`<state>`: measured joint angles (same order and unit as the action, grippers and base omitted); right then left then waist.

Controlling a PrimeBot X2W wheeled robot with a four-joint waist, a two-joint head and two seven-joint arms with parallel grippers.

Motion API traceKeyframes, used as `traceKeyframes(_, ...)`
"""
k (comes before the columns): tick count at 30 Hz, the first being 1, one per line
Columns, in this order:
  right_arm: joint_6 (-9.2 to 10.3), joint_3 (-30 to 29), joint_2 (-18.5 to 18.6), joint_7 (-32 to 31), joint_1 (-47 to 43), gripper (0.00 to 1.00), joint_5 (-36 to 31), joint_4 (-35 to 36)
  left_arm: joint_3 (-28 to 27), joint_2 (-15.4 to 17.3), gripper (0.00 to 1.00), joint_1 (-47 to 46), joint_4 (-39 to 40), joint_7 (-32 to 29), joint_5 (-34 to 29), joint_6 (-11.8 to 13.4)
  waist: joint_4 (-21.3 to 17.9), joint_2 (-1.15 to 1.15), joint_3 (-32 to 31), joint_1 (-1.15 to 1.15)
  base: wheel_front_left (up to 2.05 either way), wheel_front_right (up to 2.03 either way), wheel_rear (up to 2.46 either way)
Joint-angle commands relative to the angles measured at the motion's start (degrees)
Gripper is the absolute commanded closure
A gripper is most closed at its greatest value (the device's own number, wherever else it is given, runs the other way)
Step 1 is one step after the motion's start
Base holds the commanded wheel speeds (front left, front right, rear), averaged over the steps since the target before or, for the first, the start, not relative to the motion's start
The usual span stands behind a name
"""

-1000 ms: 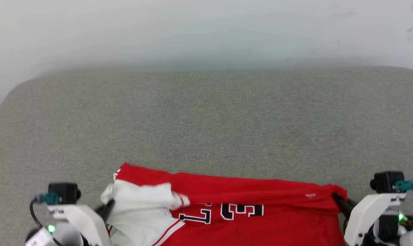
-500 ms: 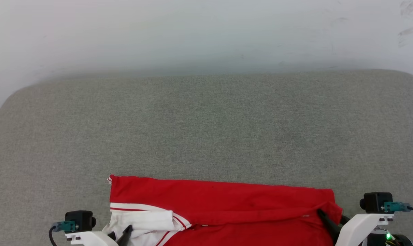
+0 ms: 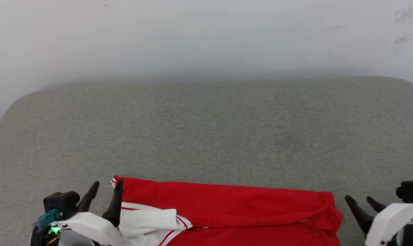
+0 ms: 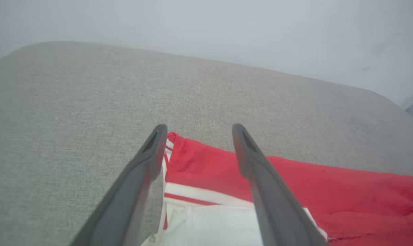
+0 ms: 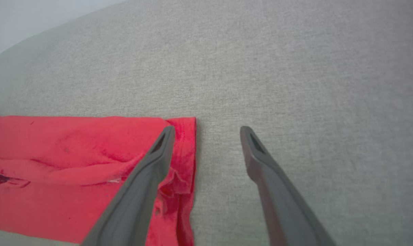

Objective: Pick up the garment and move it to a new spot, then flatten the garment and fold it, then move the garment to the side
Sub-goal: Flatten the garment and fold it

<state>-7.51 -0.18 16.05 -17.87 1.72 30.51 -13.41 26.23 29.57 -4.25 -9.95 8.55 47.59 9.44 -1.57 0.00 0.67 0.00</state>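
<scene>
The garment [image 3: 227, 208] lay folded at the near edge of the grey upholstered surface [image 3: 206, 130]. The left gripper [image 3: 108, 183] stood spread wide at its white-sleeved left corner, holding nothing. The right gripper [image 3: 358, 198], equally spread, stood empty just beside its right edge.

bare indoor test setting, likely a robotics lab: grey fabric-covered surface [image 3: 206, 136] with rounded corners, set against a plain, scuffed white wall [image 3: 206, 34].
</scene>
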Motion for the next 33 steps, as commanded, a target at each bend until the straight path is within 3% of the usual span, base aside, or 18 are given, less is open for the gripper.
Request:
traceKeyframes(1,0.05,-1.3,1.1,-2.6,-1.2,0.0,-0.2,0.9,-0.7,-0.4,0.0,-0.7,1.3,2.4,-1.2,1.2,0.3,0.0,0.1,0.0,0.0,0.0,0.0)
traceKeyframes(12,0.05,-3.8,0.8,-19.8,-0.9,0.0,-1.1,8.2,-6.3,-2.7,0.0,1.5,12.0,6.7,-13.4,7.2,3.4,0.0,3.0,0.0,0.0,0.0,0.0)
traceKeyframes(27,0.04,-1.8,-4.6,-27.9,-4.0,0.0,-3.0,4.9,-9.1,-6.7,0.0,3.5,14.6,6.7,-20.2,5.9,6.3,0.0,6.7,0.0,0.0,0.0,0.0)
traceKeyframes(30,0.03,-0.8,-5.5,-27.8,-3.3,1.0,-2.3,3.9,-9.3,-7.1,0.0,3.6,14.3,6.7,-20.7,5.7,6.2,0.0,6.9,0.0,0.0,0.0,0.0)
traceKeyframes(33,0.03,-0.2,-5.4,-27.4,-2.4,1.0,-1.7,3.7,-9.3,-7.4,0.0,3.8,14.0,6.7,-20.9,5.6,6.0,0.0,6.8,0.0,0.0,0.0,0.0)
